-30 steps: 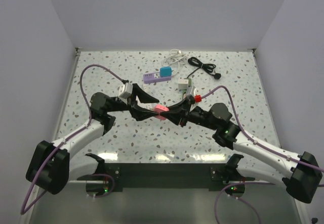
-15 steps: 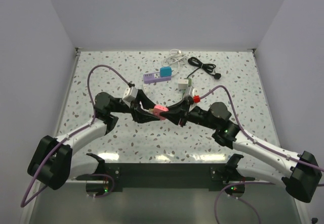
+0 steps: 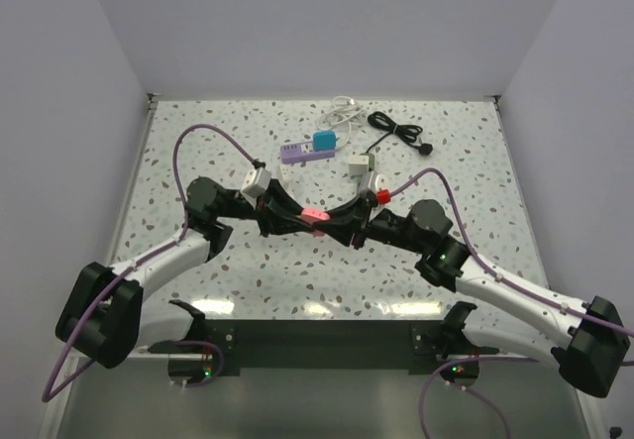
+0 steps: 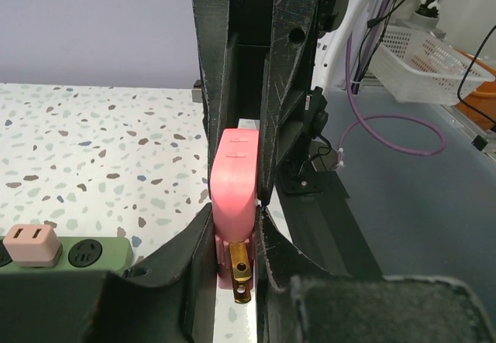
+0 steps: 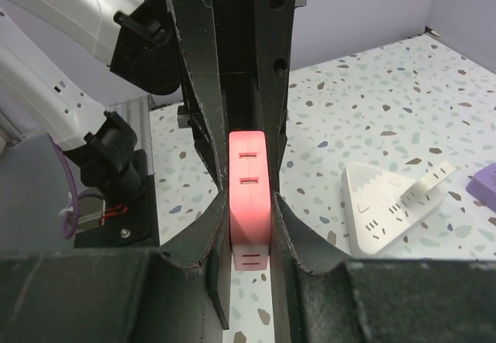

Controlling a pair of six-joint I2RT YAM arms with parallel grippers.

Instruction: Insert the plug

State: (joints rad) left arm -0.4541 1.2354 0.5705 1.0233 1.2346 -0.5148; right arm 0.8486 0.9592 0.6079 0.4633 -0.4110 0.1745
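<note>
A pink plug [image 3: 315, 217] hangs above the middle of the table, held from both sides. My left gripper [image 3: 299, 215] is shut on the end with the brass prongs. In the left wrist view the plug [image 4: 235, 192] sits between my pads, prongs pointing toward the camera, gripper [image 4: 236, 238]. My right gripper [image 3: 335, 223] is shut on the opposite end. The right wrist view shows the plug's slotted face [image 5: 249, 196] squeezed between the right gripper [image 5: 249, 231]. A green power strip [image 4: 89, 254] with a pale pink adapter [image 4: 31, 244] lies on the table.
A white triangular socket block [image 5: 391, 204] lies under the left gripper. At the back lie a purple strip [image 3: 297, 152] with a blue adapter [image 3: 325, 142], a white cable [image 3: 344, 112] and a black cable [image 3: 396, 130]. The table's near edge [image 4: 310, 227] runs in front of the grippers.
My left gripper shut on the pink plug's pronged end. The right gripper kept its hold and stayed in place.
</note>
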